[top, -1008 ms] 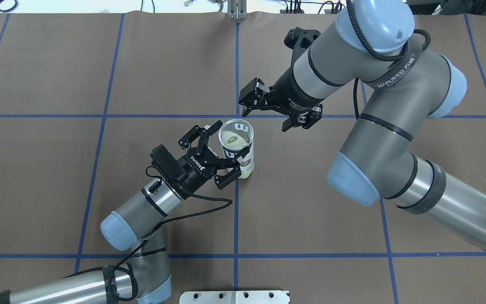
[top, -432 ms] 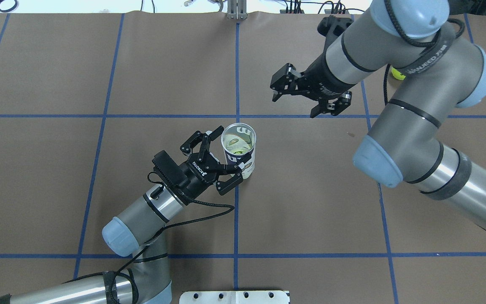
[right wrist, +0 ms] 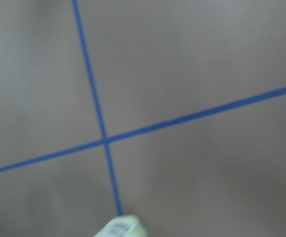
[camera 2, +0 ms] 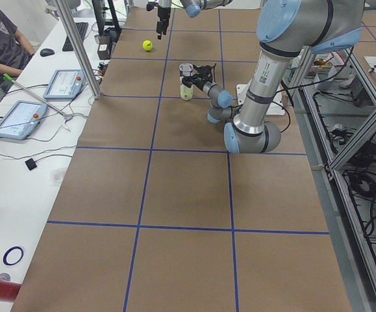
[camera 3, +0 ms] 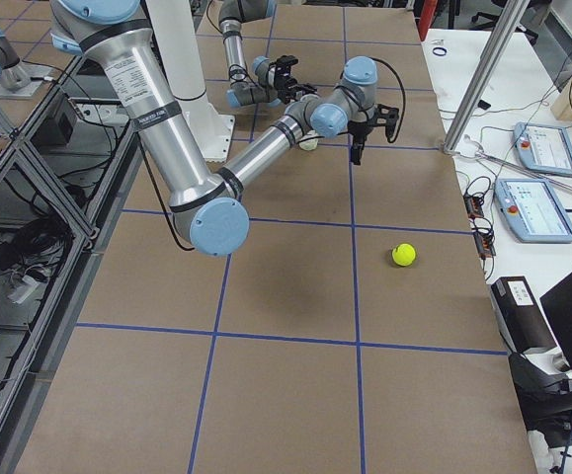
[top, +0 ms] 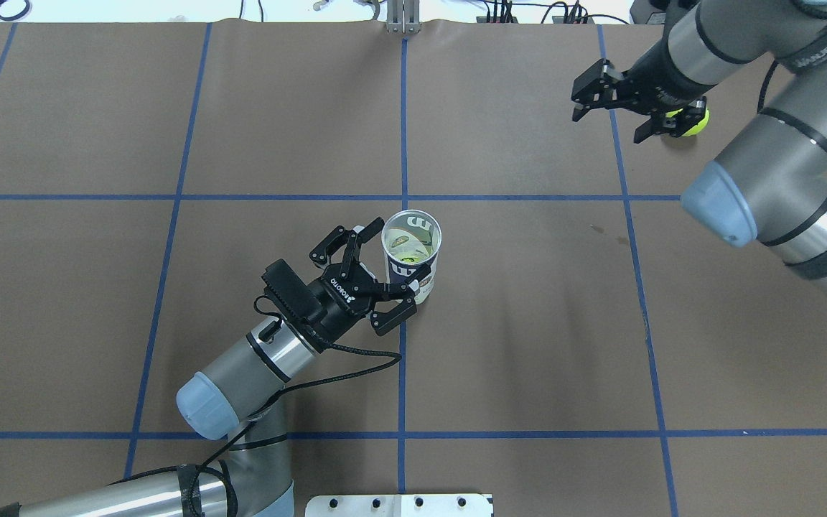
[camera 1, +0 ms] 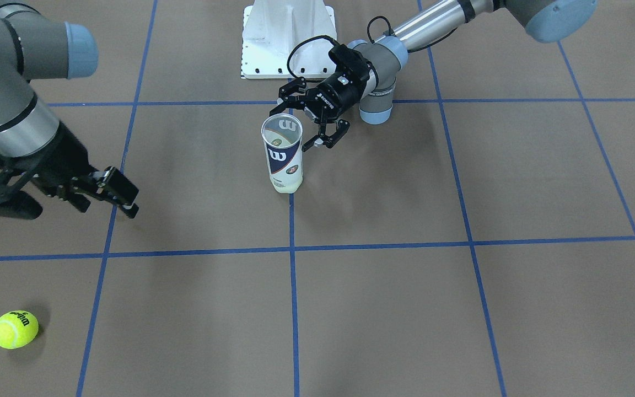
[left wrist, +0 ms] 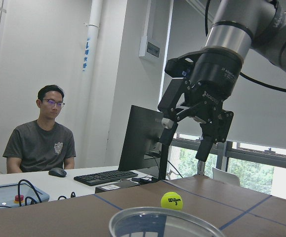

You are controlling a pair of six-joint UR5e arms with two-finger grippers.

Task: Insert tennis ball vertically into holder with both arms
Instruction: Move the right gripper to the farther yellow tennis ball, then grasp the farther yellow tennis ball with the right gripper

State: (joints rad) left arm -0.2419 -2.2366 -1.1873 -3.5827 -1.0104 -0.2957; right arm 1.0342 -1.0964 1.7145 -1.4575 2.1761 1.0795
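Near the table's middle: the holder (top: 405,273) stands upright on the brown table (top: 528,323), mouth open, its base just beside a blue tape line (top: 402,359); the W logo faces the operators' side; something yellow-green lies at its bottom, seen through the clear wall.
Left gripper (top: 387,267): jaws spread wide and clamping nothing; the holder's upper half sits at the mouth of the jaws, on the side away from the robot; whether a fingertip touches the can cannot be told.
Left arm (top: 241,366): reaches low over the table from the white pedestal base (camera 1: 287,38).
Right gripper (top: 607,123): jaws wide apart and empty; fingers pointing down, raised clear of the table, well apart from the holder.
Tennis ball (camera 1: 14,329): loose on the table toward the far corner on the robot's right; well apart from the holder; lower than the right gripper and not touching it.
Right wrist view: blurred; brown surface, two crossing tape lines, a pale scrap at the lower edge too smeared to name.
Operators' side: a seated man (left wrist: 39,136) in a grey shirt at a desk; a keyboard (left wrist: 105,177) and a monitor (left wrist: 140,136) beside him.
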